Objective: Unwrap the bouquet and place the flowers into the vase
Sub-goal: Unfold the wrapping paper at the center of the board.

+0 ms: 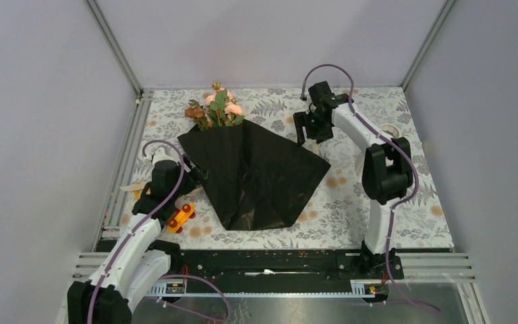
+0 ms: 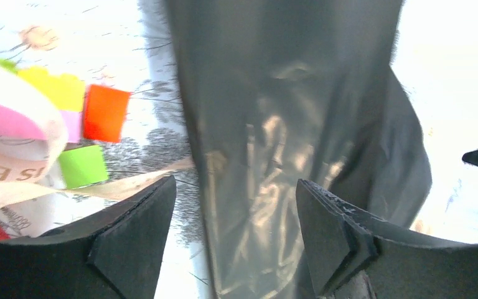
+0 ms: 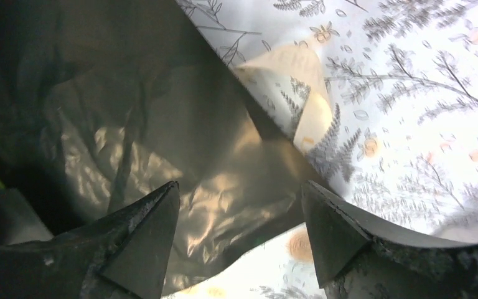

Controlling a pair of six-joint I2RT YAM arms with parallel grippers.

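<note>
Only flower heads (image 1: pixel 217 106) clear of black wrapping (image 1: pixel 253 172); left claw (image 2: pixel 235 187), right claw (image 3: pixel 241 187) apart.

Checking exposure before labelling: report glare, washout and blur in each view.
Top external: evenly lit and sharp, the wrapping paper nearly matte black. Left wrist: tablecloth blown white on the right, toy blocks soft. Right wrist: bright glare patches across the paper, tablecloth overexposed lower right.

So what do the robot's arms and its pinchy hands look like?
The left arm and right arm are white tubes with chunky black joints. A thin purple cable loops along each one. The left gripper and right gripper each have two black, pointed wedge fingers, a bit scuffed.
</note>
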